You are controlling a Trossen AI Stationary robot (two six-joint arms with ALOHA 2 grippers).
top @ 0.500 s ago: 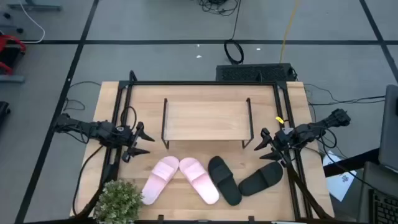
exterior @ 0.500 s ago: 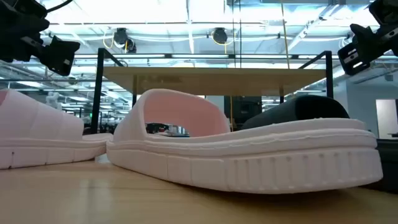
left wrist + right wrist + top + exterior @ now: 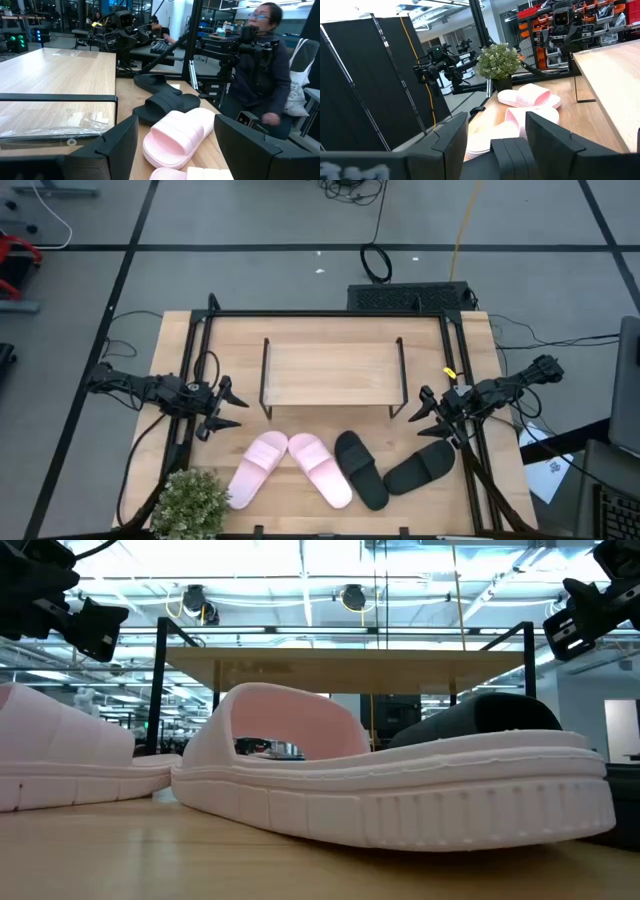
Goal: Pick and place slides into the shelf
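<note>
Nothing has moved since the earlier frame: both the left gripper (image 3: 228,408) and right gripper (image 3: 424,412) hover partly open and empty flanking the shelf (image 3: 332,373), while the slides (image 3: 340,469), just in front of it, look light, soft foam, probably best pinched by the strap.

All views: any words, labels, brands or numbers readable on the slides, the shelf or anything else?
None can be read.
Pink slides: no print visible.
Black slides: no print visible.
Shelf: bare wood.
Paper sheet beside the table: marks too small to read.
</note>
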